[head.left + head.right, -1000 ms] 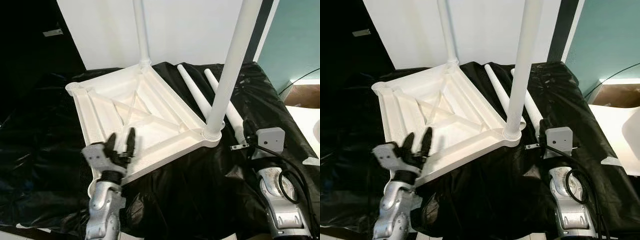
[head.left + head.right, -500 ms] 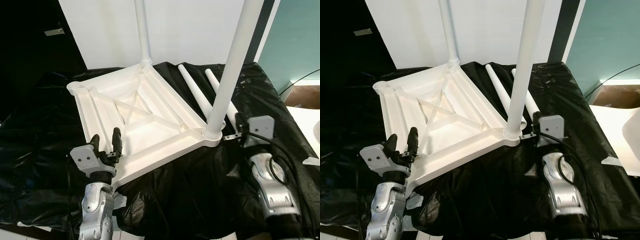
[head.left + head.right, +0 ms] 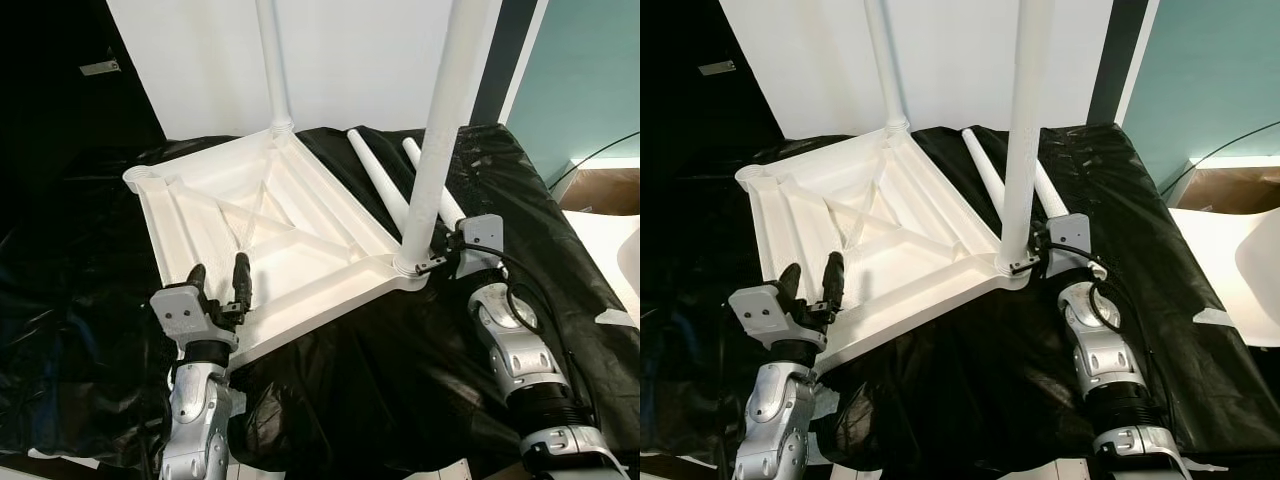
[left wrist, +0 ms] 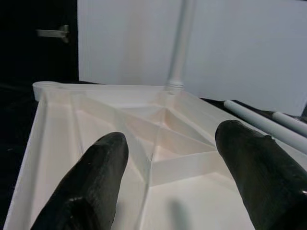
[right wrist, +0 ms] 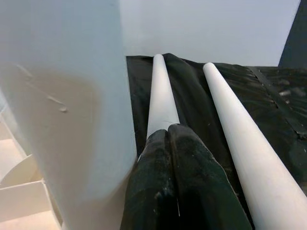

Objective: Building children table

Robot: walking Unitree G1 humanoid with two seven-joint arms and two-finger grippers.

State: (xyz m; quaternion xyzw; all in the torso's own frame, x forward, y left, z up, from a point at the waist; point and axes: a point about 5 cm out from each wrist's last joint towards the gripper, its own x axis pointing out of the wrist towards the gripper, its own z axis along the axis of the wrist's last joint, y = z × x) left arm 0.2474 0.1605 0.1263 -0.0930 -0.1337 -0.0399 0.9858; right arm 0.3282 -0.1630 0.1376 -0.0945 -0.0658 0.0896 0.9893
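The white plastic children's tabletop with a ribbed, cross-braced underside (image 3: 265,240) lay upside down on a desk draped in crinkled black plastic sheeting (image 3: 400,370), toward the centre of the scene. Two white round legs stood upright in its corner sockets: the far leg (image 3: 272,70) at about 12 o'clock of the panel and the near leg (image 3: 440,150) at its 4 o'clock corner. The corner socket at 10 o'clock (image 3: 140,176) held no leg. Two loose white tapered legs (image 3: 385,185) lay side by side on the sheeting at about 2 o'clock of the tabletop, just behind the near leg. The left pincer (image 3: 220,283) hung over the tabletop's 7 o'clock edge with its two black fingers (image 4: 98,177) spread apart, released, gripping nothing, the ribbed underside visible between them. The right pincer (image 5: 175,158) sat at the base of the near leg on its 3 o'clock side, fingers clenched together with nothing between them, pointing along the loose legs. A white wall panel (image 3: 350,50) stood behind the desk.
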